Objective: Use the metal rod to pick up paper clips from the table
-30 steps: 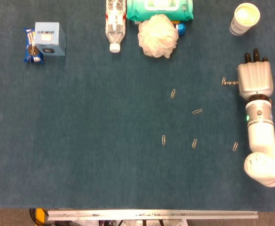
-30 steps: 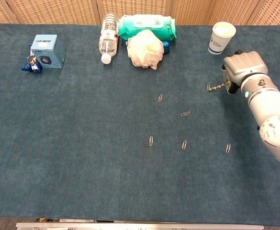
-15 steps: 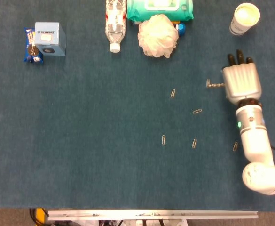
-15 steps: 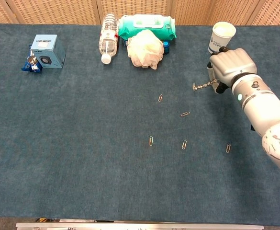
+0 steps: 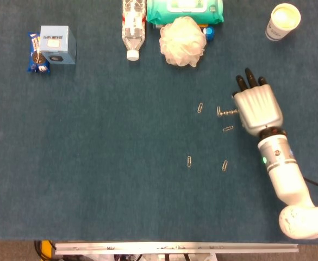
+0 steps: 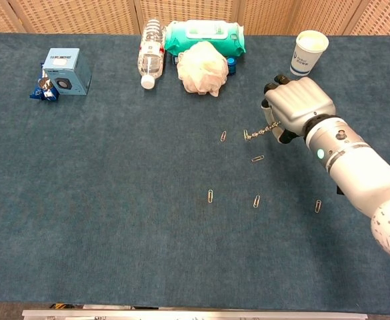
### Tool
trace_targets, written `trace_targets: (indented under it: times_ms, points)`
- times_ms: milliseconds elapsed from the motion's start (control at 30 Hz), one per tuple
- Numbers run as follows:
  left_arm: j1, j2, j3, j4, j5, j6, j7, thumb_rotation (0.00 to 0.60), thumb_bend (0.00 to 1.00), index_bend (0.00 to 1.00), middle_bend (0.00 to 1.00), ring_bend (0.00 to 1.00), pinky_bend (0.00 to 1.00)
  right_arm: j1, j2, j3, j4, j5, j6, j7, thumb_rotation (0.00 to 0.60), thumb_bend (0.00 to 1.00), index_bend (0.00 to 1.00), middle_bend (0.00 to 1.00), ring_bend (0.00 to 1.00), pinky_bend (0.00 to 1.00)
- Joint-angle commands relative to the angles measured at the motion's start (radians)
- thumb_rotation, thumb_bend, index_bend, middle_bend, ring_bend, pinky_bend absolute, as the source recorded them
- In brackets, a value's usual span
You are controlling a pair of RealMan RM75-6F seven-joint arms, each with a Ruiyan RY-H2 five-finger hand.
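Observation:
My right hand (image 5: pixel 258 109) (image 6: pixel 296 108) grips a short metal rod (image 5: pixel 225 112) (image 6: pixel 260 132) that sticks out to the left, with clips clinging to its tip. The rod's tip hangs between two paper clips on the blue table: one (image 5: pixel 200 107) (image 6: pixel 223 136) to its left, another (image 5: pixel 228 129) (image 6: pixel 257 159) just below it. Further clips lie nearer the front (image 5: pixel 189 161) (image 6: pixel 210 196), (image 5: pixel 224 166) (image 6: pixel 256 201), and one (image 6: pixel 318 206) shows only in the chest view, beside my forearm. My left hand is out of sight.
Along the back edge stand a water bottle (image 5: pixel 133 27), a wet-wipes pack (image 5: pixel 185 10), a white bath puff (image 5: pixel 182 41) and a paper cup (image 5: pixel 282 20). A small blue box (image 5: pixel 57 44) with a snack packet (image 5: pixel 36 54) sits at the back left.
My right hand has carried the rod leftward and toward the front, from the table's right side to just above the cluster of clips.

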Motion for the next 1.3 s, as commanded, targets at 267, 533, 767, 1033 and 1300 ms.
trace_targets:
  times_ms: [267, 533, 767, 1033, 1300]
  points:
    - [-0.001, 0.000, -0.002, 0.001, 0.002, 0.002, 0.004, 0.600, 0.14, 0.57, 0.56, 0.53, 0.74, -0.020, 0.007, -0.046, -0.029, -0.015, 0.013, -0.007, 0.600, 0.39, 0.62, 0.18, 0.05, 0.24]
    - [0.000, 0.000, -0.003, -0.001, -0.001, 0.000, 0.007, 0.600, 0.14, 0.57, 0.56, 0.53, 0.74, -0.037, 0.007, -0.074, -0.032, -0.015, 0.014, -0.007, 0.600, 0.39, 0.62, 0.18, 0.05, 0.24]
    - [0.000, -0.002, -0.003, 0.001, -0.004, -0.004, 0.008, 0.600, 0.14, 0.57, 0.56, 0.53, 0.74, -0.047, 0.007, -0.083, -0.028, -0.011, 0.010, -0.006, 0.600, 0.39, 0.62, 0.18, 0.05, 0.24]
    - [-0.001, -0.001, -0.005, -0.003, -0.007, -0.005, 0.017, 0.600, 0.14, 0.57, 0.56, 0.53, 0.74, -0.060, 0.045, -0.105, -0.092, -0.062, 0.011, 0.017, 0.600, 0.39, 0.62, 0.18, 0.05, 0.24]
    - [-0.004, 0.000, -0.011, -0.019, -0.015, -0.006, 0.051, 0.600, 0.14, 0.57, 0.56, 0.53, 0.74, -0.079, 0.098, -0.142, -0.161, -0.129, 0.020, 0.032, 0.600, 0.39, 0.62, 0.18, 0.05, 0.24]
